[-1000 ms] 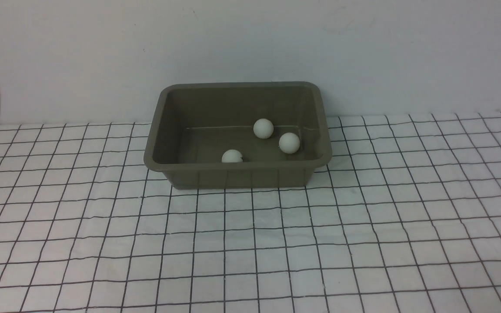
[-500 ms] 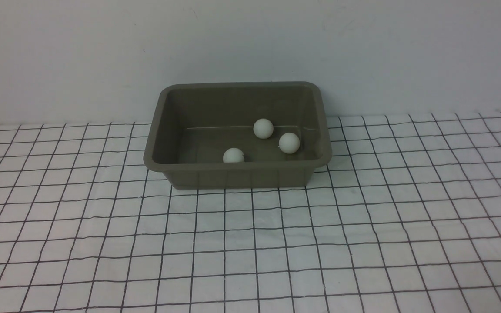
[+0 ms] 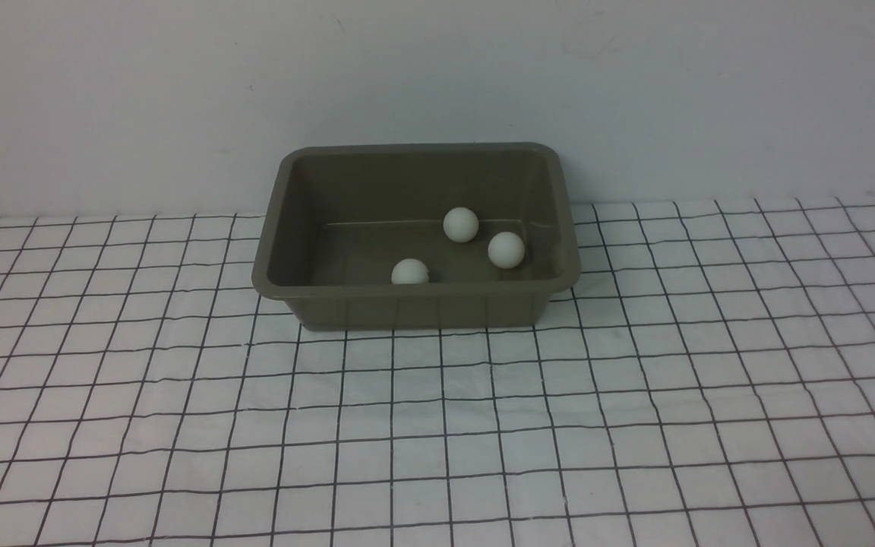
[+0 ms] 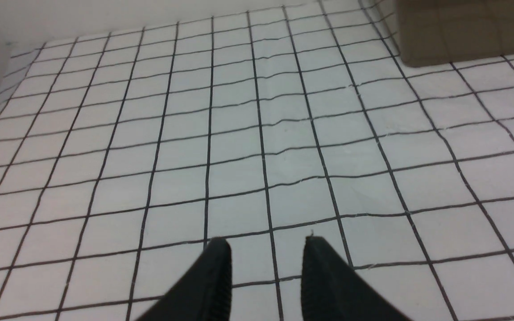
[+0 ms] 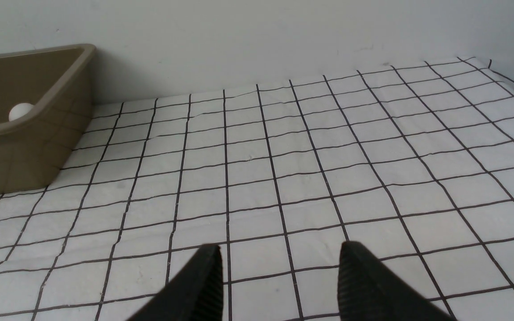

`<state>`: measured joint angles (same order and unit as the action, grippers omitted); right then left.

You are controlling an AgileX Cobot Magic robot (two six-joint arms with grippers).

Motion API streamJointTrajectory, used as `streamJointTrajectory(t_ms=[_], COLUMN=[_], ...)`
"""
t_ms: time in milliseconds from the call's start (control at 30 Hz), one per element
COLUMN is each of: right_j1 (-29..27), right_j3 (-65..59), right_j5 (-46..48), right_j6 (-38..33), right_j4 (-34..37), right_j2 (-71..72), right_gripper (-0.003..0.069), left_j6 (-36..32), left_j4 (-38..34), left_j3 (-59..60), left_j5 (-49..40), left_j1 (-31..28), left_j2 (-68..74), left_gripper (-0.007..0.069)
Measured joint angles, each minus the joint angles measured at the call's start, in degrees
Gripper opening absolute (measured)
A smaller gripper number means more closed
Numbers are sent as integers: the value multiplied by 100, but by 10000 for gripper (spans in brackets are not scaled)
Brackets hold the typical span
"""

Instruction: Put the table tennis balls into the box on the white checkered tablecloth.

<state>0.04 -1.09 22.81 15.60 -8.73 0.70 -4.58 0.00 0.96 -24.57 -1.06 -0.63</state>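
All three balls (image 3: 460, 225) lie inside the box (image 3: 415, 300) on the checkered cloth (image 3: 437, 425), so the job looks done, and both arms' fingers, left (image 4: 263, 267) and right (image 5: 279, 276), hang parted and empty over bare cloth.

The front camera is looking forward across the white black-gridded cloth (image 3: 437, 425) at the shallow olive-brown plastic tub (image 3: 415, 304). Each wrist camera is looking low past its hand, sharing cloth and a tub corner.
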Motion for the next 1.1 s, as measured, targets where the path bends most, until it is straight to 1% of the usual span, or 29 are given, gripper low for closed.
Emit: streamJointTrajectory(t_ms=[300,533,633,800,1100], right_j1=[0,0,0,0,0], right_j3=[0,0,0,0,0], right_j5=[0,0,0,0,0], right_j6=[4,4,4,4,4], right_j4=[0,0,0,0,0], right_j2=[0,0,0,0,0], right_gripper=[327,327,327,327,327], left_j6=[46,769,948,990,995], left_j4=[0,472,513,320,315], left_j3=[12,18,18,18,18], left_j5=[62,80,84,91,93], left_j1=[0,0,0,0,0], left_j2=[0,0,0,0,0], left_gripper=[205,205,205,205,205])
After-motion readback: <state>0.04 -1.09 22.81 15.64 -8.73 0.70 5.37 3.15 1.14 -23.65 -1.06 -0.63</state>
